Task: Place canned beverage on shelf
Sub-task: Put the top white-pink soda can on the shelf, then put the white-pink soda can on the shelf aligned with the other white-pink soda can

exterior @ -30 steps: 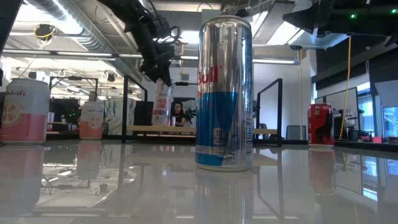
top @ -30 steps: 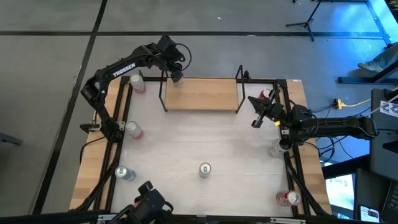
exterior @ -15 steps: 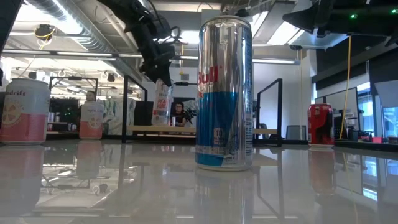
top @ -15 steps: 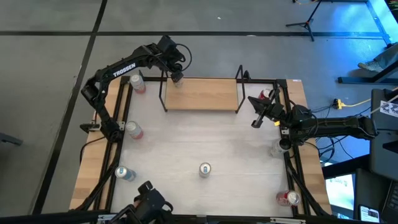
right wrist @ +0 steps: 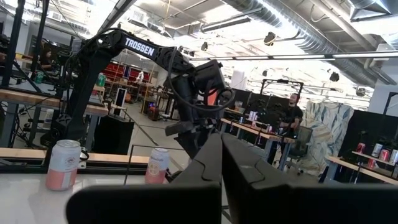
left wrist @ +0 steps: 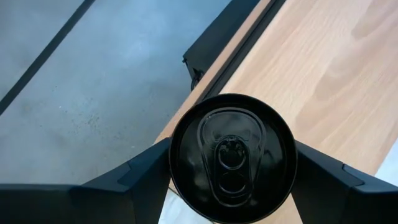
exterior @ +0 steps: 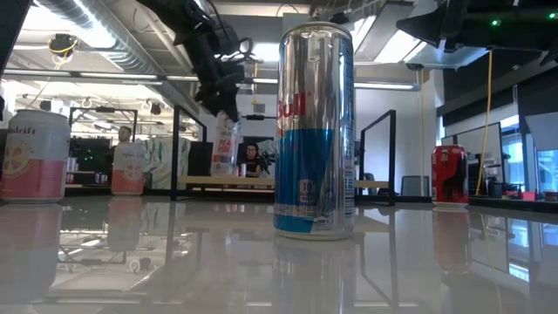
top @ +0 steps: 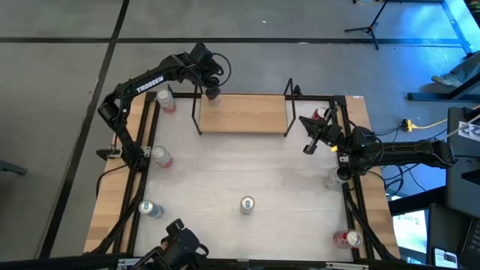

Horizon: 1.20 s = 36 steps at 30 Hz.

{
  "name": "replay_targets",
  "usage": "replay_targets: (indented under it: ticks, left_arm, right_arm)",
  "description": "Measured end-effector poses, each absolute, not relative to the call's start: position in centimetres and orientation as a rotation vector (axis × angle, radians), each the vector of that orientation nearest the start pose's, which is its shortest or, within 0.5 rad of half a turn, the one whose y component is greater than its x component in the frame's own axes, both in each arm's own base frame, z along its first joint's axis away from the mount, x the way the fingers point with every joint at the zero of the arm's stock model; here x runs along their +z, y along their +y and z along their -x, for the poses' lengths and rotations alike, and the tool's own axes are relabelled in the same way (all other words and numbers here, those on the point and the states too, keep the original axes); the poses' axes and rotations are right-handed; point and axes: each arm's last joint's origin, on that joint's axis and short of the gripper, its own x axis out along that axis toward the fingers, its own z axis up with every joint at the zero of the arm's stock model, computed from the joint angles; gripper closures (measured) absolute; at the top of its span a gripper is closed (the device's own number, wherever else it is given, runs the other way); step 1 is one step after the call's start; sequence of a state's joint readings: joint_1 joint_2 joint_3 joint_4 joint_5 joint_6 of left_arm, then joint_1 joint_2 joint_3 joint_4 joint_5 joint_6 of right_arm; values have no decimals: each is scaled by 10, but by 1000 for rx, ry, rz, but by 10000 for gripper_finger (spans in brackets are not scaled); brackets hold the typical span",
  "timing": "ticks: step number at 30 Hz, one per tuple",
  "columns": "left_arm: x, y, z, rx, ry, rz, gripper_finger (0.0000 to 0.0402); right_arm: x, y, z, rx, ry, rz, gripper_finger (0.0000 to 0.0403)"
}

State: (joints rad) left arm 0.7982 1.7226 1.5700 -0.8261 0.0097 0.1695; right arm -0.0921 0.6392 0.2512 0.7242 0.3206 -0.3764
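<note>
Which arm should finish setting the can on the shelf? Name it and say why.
Left. Its tool already straddles the can at the shelf's left end; the right tool is shut, beside the shelf.

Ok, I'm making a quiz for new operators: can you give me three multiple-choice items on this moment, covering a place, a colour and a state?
1. Where is the left tool?
A. Over the table's near edge
B. At the shelf's far left corner
C. Beside the right arm

2. What colours are on the middle can, nearest the low camera?
A. Silver and blue
B. Green and white
C. All black

3. How does the right tool stand?
A. Wide open
B. Closed on a can
C. Shut, holding nothing

Key:
1 B: the high view puts the left tool at that corner of the shelf, and a pink can sits between its fingers.
2 A: the middle can is silver above and blue below.
3 C: the right tool has its fingers together with nothing between them.
</note>
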Motion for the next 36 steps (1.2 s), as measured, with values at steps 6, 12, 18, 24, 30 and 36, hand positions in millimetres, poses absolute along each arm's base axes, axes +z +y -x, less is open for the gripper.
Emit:
replay_targets:
  ticks: [6, 12, 18, 24, 30, 36]
  left_arm:
    - [306, 261, -255, 636, 986, 241, 136]
    - [306, 261, -254, 645, 999, 217, 120]
    - [306, 261, -254, 647, 999, 213, 74]
    - [306, 261, -254, 682, 1015, 192, 68]
    - [309, 254, -258, 671, 1039, 122, 67]
    - [320, 244, -259, 687, 1022, 75, 69]
  right_arm:
    - [255, -23, -146, -467, -255, 329, 402]
    - [255, -23, -146, -467, -255, 329, 402]
    - [255, -23, -146, -467, -255, 329, 402]
    - [255, -23, -146, -467, -255, 329, 402]
    - [255, -23, -146, -467, -255, 329, 402]
    - [255, -23, -146, -467, -255, 329, 402]
